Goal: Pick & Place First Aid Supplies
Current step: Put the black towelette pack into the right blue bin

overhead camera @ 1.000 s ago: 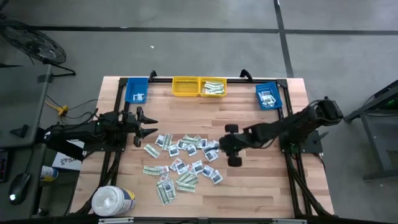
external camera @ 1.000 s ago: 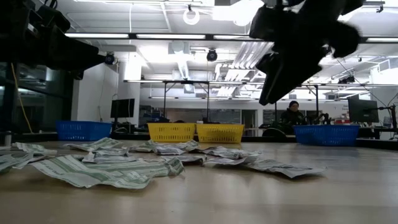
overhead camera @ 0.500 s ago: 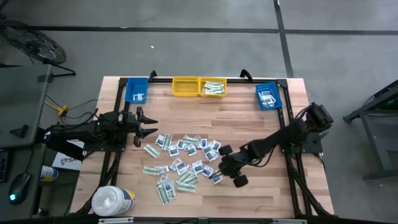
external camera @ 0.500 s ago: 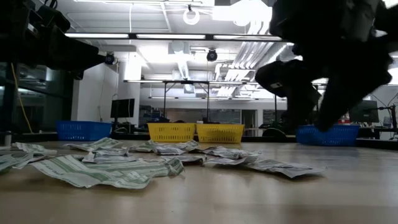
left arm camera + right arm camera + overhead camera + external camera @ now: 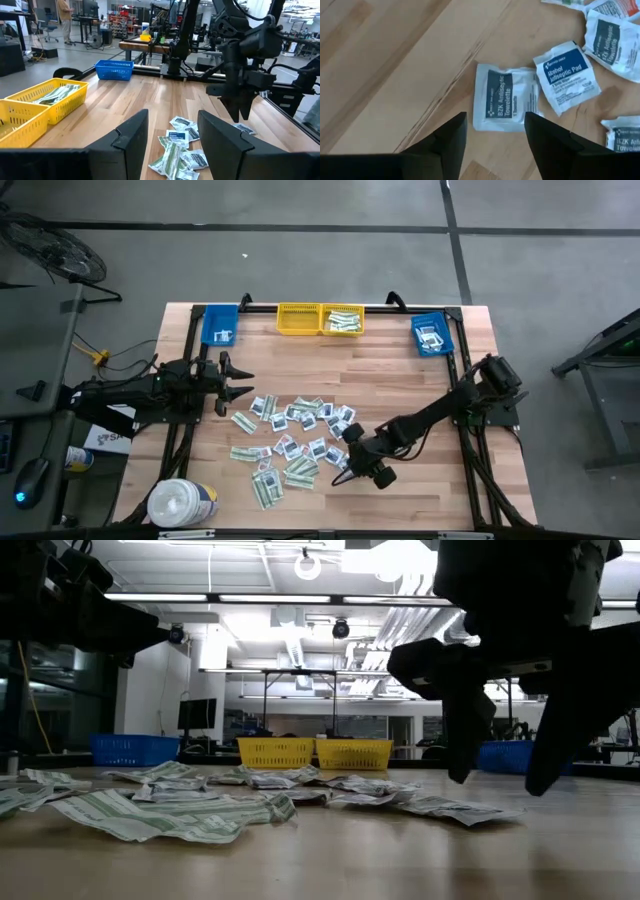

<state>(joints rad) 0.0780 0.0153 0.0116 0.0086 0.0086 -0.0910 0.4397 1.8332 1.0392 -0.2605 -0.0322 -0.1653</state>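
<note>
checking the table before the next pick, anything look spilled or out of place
The packets lie strewn in a loose, crumpled heap mid-table instead of in the bins. Nothing looks damaged. The right pincer hangs open over a BZK towelette packet at the heap's edge.

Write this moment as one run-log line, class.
right hand: open, above BZK towelette packet at pile edge | left hand: open, waiting left of pile | bins: back edge

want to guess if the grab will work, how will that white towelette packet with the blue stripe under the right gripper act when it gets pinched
The towelette packet lies flat on the table and looks thin, so it is probably light and floppy, likely to bend when lifted. Lying flush on smooth wood, it may slide rather than lift. The open right gripper is above it, and a neighbouring packet touches its edge, so that one might shift too.
</note>
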